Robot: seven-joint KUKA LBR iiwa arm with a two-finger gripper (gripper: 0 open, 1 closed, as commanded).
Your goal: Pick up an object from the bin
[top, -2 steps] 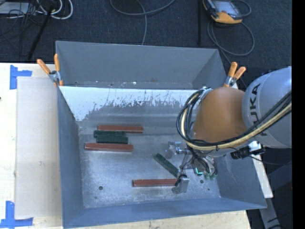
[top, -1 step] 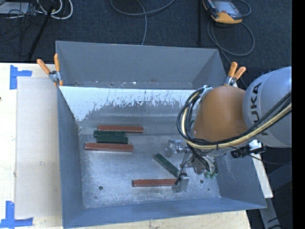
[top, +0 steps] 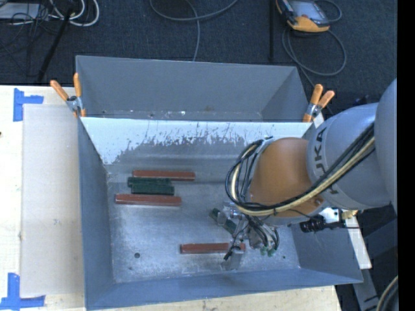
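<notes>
My gripper [top: 232, 250] is low in the bin's front right part, under the orange wrist cover. Its tip sits at the right end of a thin reddish-brown bar [top: 203, 247] that lies flat on the bin floor near the front. Whether the bar is between the fingers cannot be made out. Further left and back lie three more bars close together: a reddish-brown bar [top: 163, 175], a dark green bar [top: 151, 186] just in front of it, and another reddish-brown bar [top: 148, 199].
The arm and its cables cover the bin's right side. The bin's sloped walls rise all round; the front wall is close in front of the gripper's tip.
</notes>
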